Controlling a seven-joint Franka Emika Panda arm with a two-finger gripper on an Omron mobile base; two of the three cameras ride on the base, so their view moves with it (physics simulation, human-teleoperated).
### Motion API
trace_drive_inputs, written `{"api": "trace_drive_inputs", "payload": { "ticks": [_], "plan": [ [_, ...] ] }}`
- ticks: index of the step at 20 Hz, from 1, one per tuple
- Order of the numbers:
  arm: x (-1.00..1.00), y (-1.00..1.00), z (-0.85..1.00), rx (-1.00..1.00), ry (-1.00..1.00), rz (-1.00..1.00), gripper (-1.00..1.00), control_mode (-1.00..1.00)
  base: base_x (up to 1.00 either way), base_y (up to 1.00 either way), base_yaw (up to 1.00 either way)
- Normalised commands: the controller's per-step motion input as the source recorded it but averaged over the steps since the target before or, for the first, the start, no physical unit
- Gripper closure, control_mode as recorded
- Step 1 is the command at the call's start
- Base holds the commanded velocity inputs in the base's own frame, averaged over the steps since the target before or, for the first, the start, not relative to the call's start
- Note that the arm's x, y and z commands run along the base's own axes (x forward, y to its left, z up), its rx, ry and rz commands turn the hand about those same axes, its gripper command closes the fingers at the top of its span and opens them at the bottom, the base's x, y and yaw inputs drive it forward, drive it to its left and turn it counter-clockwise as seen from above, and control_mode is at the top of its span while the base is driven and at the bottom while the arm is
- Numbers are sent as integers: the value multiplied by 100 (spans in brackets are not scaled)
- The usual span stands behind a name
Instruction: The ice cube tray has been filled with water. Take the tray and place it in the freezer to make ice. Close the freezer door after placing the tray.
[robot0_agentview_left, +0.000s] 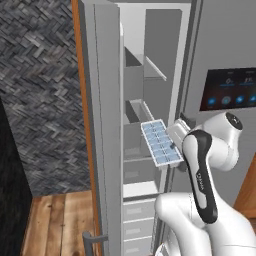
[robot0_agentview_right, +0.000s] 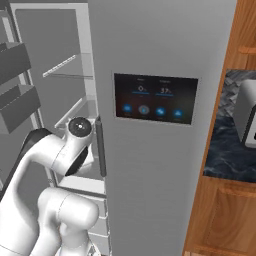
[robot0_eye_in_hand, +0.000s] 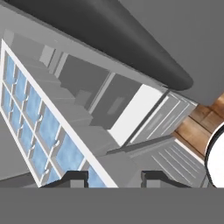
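The freezer (robot0_agentview_left: 145, 100) stands open ahead of our claw (robot0_eye_in_hand: 113, 177), its freezer door (robot0_agentview_left: 107, 125) swung wide to the claw's left, edge-on to us. The ice cube tray (robot0_agentview_left: 161, 142) juts forward from the claw into the freezer mouth, above a pale shelf (robot0_agentview_left: 140, 189); we judge the claw pinches the tray's near end, though the hand view leaves that contact unclear. The water (robot0_eye_in_hand: 48, 127) fills its cells. To place it well, we should keep the tray level, push deeper over a shelf, lower until it rests, then release.
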Motion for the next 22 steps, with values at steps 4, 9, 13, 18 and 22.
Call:
{"api": "trace_drive_inputs", "payload": {
  "ticks": [4,9,13,18,22],
  "plan": [
    [0,20,0,0,0,0,100,-100,0,0,0],
    [0,33,0,0,-2,0,100,-100,0,0,0],
    [8,43,0,0,-4,0,100,-100,0,0,0],
    [38,23,0,0,-4,-5,100,-100,0,0,0],
    [55,3,0,0,-2,-10,100,-100,0,0,0]
  ]
}}
